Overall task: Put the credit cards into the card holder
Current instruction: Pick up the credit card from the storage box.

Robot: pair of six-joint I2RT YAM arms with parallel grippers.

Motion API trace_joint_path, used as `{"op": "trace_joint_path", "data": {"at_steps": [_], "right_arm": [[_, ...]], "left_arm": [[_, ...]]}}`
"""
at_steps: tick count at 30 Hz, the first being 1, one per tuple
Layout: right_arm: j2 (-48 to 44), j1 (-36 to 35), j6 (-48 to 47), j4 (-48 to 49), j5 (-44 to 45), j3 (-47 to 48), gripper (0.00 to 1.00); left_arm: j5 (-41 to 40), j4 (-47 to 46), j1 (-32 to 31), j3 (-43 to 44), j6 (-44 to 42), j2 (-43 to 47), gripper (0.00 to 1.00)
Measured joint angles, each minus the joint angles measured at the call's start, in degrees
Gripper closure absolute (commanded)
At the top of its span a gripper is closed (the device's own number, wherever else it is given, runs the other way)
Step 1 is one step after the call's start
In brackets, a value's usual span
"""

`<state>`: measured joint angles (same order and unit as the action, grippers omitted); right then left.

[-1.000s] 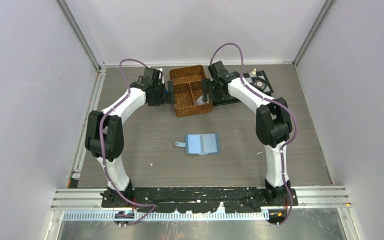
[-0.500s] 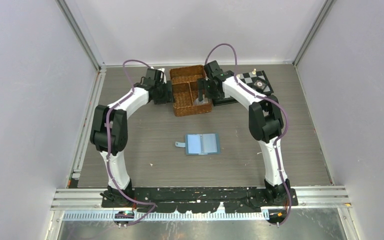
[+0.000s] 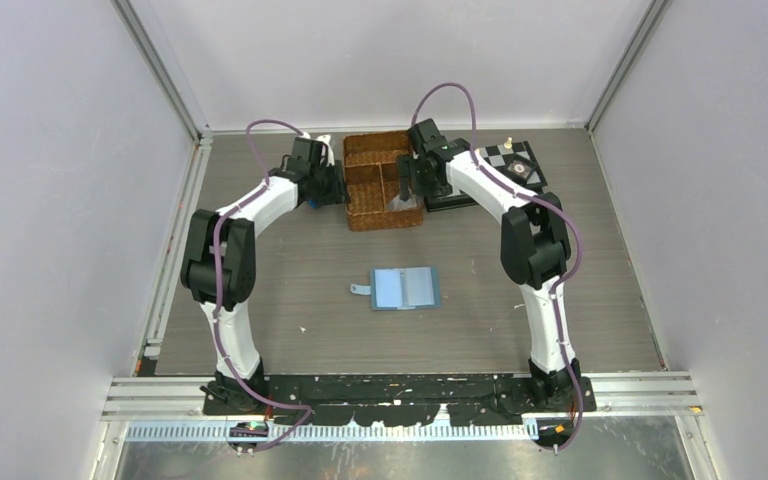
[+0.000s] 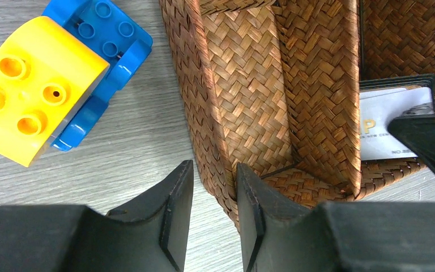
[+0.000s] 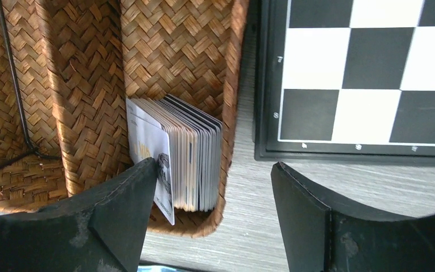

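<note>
The credit cards [image 5: 190, 158] stand on edge as a thick stack in the near right compartment of a brown wicker basket [image 5: 85, 102]; their front face also shows in the left wrist view [image 4: 391, 122]. My right gripper [image 5: 214, 164] is open wide. Its left finger is inside the compartment against the front card, and its right finger hangs outside the basket wall over the table. My left gripper [image 4: 214, 165] straddles the basket's left wall [image 4: 204, 113] with narrowed jaws; the inner finger touches the wicker and a gap remains at the outer finger. The teal card holder [image 3: 405, 288] lies open mid-table.
A yellow and blue toy block [image 4: 34, 85] sits left of the basket, close to my left gripper. A black-framed chessboard [image 5: 368, 73] lies right of the basket, with a strip of bare table between them. The basket [image 3: 385, 222] stands at the back of the table.
My left gripper has shifted onto the basket's left wall and its jaws have narrowed a lot. My right gripper has moved only slightly left, still over the card compartment, and stays wide.
</note>
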<state>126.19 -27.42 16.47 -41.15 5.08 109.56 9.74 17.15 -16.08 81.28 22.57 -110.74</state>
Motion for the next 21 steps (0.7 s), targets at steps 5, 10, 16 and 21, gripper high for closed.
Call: {"op": "trace_joint_path", "data": {"at_steps": [5,10,16,21], "right_arm": [[-2.12,0.24,-0.07,-1.40,1.75,0.00,0.31],[-2.51,0.31,-0.22,-1.55,1.70,-0.07,0.50],[-2.51,0.66,-0.26,-2.86,1.64,-0.52,0.62],[-2.51,0.68,-0.24,-2.89,1.31,-0.55,0.62]], "left_arm": [[0.39,-0.28,0.07,-0.17,0.11,0.00,0.67],[0.59,-0.57,0.09,-0.35,0.57,0.00,0.68],[0.81,-0.87,0.13,-0.50,0.94,0.00,0.69],[0.87,-0.92,0.13,-0.50,0.96,0.00,0.69]]}}
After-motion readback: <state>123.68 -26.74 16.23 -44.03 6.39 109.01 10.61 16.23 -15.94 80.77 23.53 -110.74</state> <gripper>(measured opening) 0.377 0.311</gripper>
